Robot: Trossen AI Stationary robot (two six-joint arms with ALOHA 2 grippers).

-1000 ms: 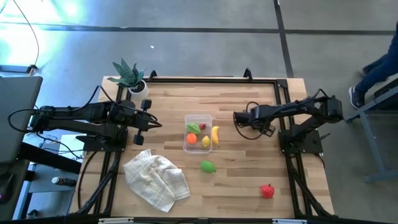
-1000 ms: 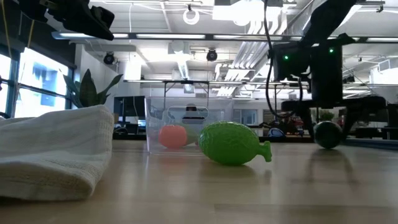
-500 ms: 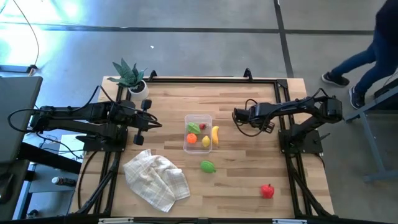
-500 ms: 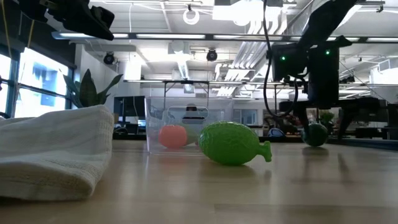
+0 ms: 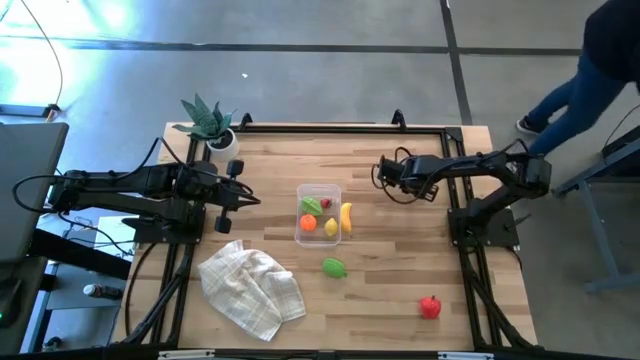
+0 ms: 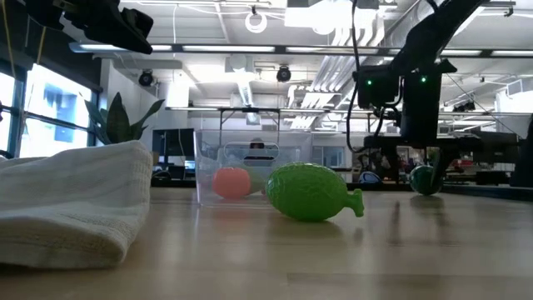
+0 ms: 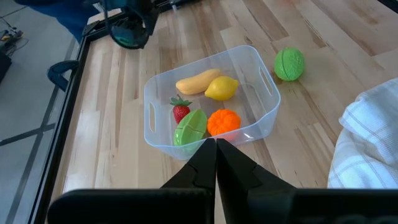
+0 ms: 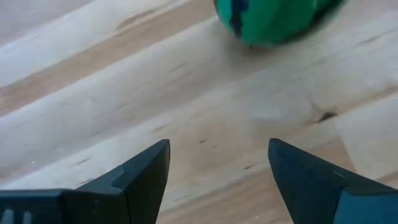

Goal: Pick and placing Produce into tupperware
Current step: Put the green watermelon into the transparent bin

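The clear rectangular plastic tub (image 5: 318, 213) at the desk's (image 5: 400, 290) centre holds four small toy fruits, the yellow plastic banana (image 5: 346, 217), green lime (image 5: 334, 267) and red apple (image 5: 429, 306) lie outside, the right gripper (image 5: 386, 177) hovers open-fingered and empty over a dark green ball (image 8: 273, 18), and the left gripper (image 7: 215, 167) waits, fingers closed.

Overhead looking down, low level across table, both sharing tub (image 5: 318, 213)

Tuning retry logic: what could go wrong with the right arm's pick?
1. The dark green fruit lies beyond the open right gripper, not between its fingers: closing now may miss, and a nudge could roll it.
2. The tupperware already holds four pieces; a dropped one might bounce out.
The left gripper waits shut near it.
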